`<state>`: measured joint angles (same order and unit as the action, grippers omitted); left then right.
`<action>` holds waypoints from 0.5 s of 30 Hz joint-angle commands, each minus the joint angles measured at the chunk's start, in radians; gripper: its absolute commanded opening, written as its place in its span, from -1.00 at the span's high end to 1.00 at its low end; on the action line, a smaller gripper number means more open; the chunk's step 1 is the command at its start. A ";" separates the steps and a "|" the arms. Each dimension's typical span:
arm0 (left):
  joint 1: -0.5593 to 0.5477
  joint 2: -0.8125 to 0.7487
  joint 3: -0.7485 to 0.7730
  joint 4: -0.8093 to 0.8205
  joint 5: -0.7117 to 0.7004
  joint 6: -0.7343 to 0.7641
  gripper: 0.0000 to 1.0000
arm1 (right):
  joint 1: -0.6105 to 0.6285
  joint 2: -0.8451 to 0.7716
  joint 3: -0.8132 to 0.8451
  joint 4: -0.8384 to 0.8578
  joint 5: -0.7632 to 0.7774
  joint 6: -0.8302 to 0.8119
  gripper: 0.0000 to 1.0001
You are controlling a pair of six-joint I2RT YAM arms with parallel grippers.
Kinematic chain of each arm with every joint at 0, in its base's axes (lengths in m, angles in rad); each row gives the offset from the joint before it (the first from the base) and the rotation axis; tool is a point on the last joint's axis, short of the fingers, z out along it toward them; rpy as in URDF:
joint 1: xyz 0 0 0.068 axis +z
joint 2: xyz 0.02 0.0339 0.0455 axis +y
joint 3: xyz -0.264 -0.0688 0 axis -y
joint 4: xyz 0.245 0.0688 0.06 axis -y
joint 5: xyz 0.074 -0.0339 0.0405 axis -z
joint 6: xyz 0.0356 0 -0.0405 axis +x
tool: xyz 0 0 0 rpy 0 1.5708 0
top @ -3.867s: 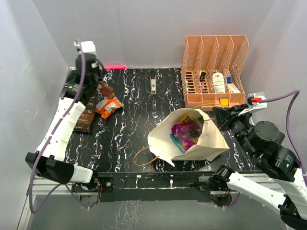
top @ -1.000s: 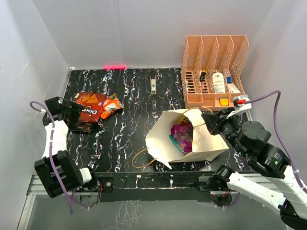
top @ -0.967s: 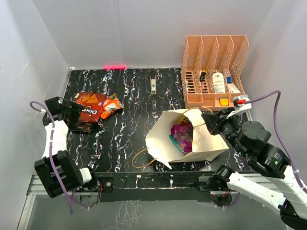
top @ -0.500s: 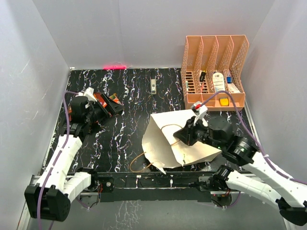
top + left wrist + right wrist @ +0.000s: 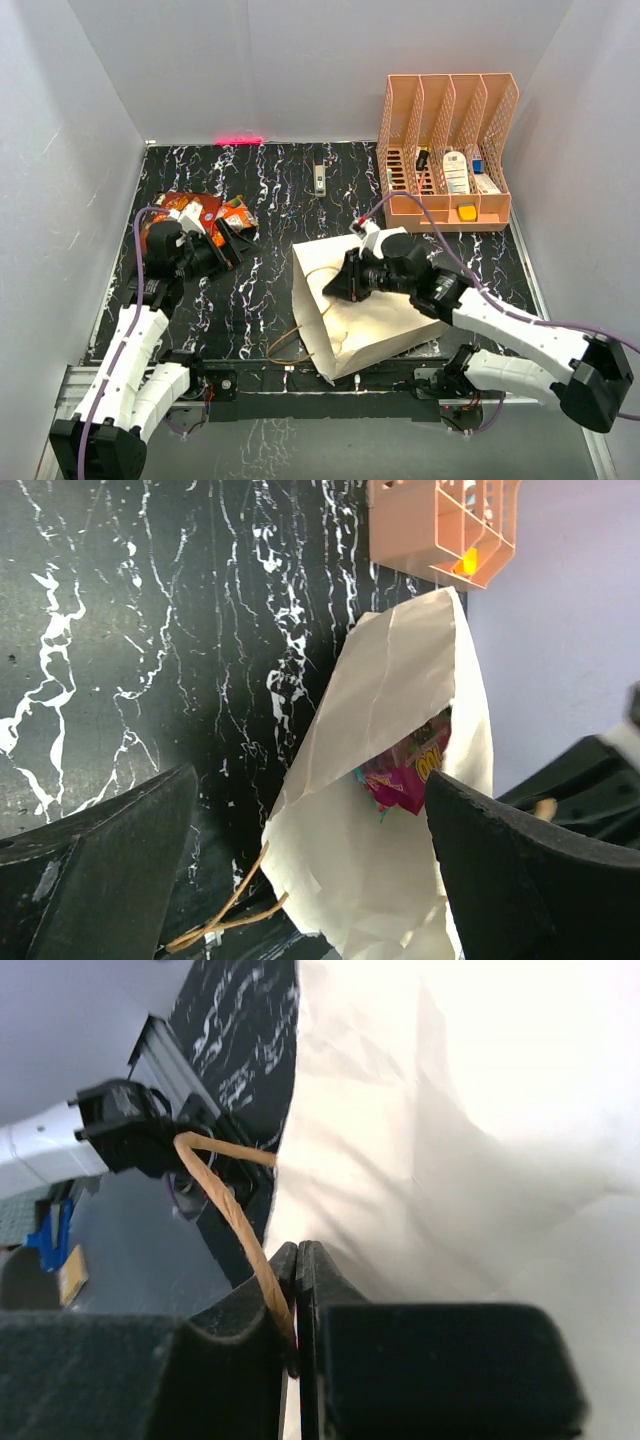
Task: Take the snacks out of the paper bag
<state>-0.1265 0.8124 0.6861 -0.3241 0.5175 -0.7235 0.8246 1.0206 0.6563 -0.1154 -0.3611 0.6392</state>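
Swung leftward since half a second ago, the right gripper is pinched tight on one cord handle of the single creased cream paper bag, which lies tipped just beneath it with one purple snack inside. The left gripper, fingers spread, sits just beside two orange packets. Around them are a black marbled table and white walls.

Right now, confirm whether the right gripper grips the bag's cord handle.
Yes, the right gripper is closed tight with the cord handle pinched between.
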 commanded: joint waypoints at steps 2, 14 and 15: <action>-0.005 -0.073 -0.025 -0.005 0.104 0.003 -0.91 | -0.002 -0.161 0.192 -0.216 0.265 -0.203 0.85; -0.481 -0.096 -0.174 0.352 -0.072 -0.226 -0.93 | -0.003 -0.412 0.179 -0.435 0.548 -0.238 0.85; -0.583 -0.062 -0.158 0.354 -0.163 -0.219 -0.86 | -0.003 -0.420 0.189 -0.435 0.556 -0.244 0.85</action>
<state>-0.4393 0.6781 0.5106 -0.1020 0.5598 -0.8894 0.8242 0.6346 0.8066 -0.5030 0.0761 0.4313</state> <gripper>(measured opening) 0.973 0.077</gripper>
